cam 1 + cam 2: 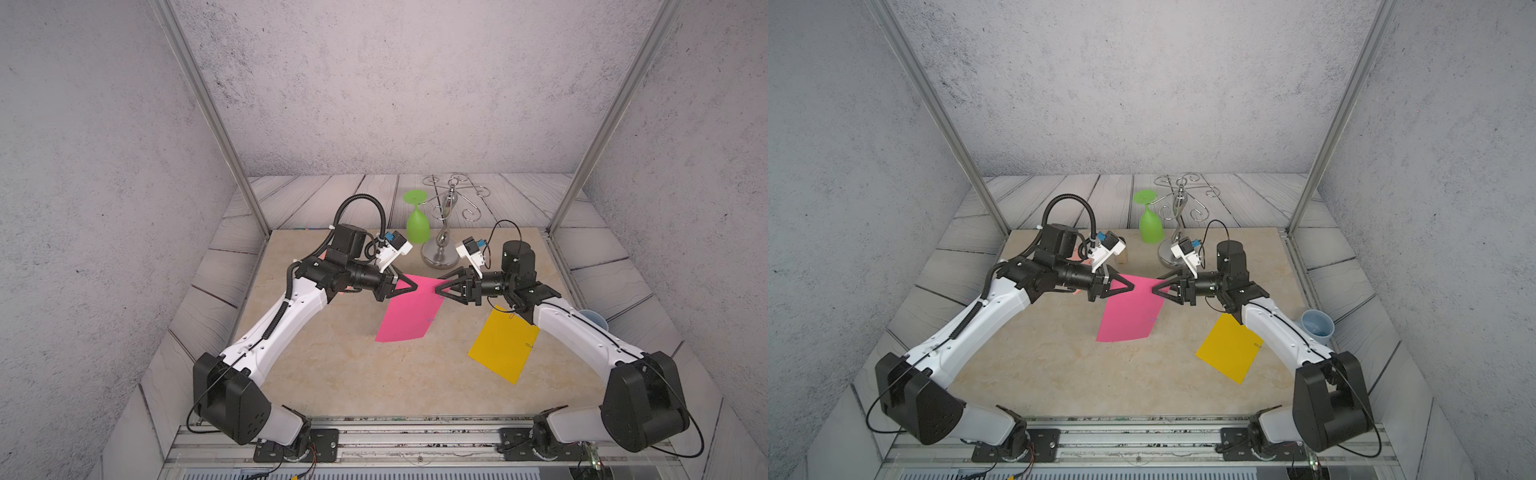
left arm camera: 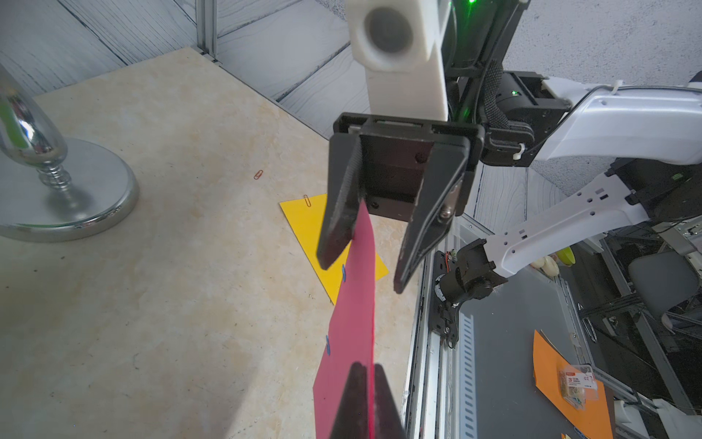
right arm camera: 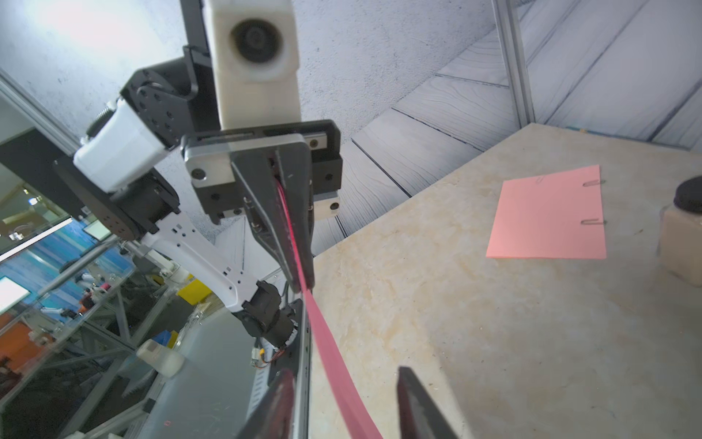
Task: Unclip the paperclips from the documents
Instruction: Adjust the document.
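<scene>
1. Fingers of left gripper (image 1: 415,286) clamp flat magenta paper sheet (image 1: 409,318), holding it up over beige table (image 1: 332,365).
2. Right gripper (image 2: 365,274) fingers stand apart, straddling the sheet's edge beside small blue wire paperclip (image 2: 343,273).

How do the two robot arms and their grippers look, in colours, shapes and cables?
The left arm and right arm have white shells with black joints. A black ribbed hose loops above the left one; thin black wires run along both. The left gripper and right gripper have black triangular fingers under white camera blocks.
</scene>
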Robot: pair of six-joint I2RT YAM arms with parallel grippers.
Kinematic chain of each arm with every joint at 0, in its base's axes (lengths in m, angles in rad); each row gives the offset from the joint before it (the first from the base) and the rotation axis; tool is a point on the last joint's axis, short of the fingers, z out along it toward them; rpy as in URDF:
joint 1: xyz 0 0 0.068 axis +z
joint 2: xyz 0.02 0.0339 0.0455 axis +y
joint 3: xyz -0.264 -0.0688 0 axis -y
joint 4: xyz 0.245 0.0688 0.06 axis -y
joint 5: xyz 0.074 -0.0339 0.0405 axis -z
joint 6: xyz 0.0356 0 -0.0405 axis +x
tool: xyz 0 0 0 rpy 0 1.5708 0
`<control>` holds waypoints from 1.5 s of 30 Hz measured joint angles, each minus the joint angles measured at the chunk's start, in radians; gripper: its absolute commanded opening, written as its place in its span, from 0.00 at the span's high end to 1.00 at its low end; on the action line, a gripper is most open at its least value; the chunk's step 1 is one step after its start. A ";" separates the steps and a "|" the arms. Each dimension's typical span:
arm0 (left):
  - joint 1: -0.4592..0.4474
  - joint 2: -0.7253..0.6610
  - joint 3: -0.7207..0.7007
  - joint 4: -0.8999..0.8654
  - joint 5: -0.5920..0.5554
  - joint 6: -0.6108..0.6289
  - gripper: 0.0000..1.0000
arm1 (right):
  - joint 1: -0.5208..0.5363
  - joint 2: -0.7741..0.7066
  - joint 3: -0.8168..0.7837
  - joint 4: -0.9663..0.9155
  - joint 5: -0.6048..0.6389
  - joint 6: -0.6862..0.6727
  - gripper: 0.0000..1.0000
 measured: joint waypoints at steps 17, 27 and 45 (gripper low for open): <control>0.000 -0.006 0.000 0.004 -0.032 0.011 1.00 | 0.002 0.003 0.050 -0.111 -0.028 -0.041 1.00; 0.002 -0.019 0.000 0.011 -0.050 0.008 0.85 | 0.004 0.003 0.097 -0.159 -0.036 -0.040 1.00; 0.018 -0.066 -0.109 0.102 0.012 -0.075 0.97 | 0.005 0.003 0.156 -0.190 -0.036 -0.041 1.00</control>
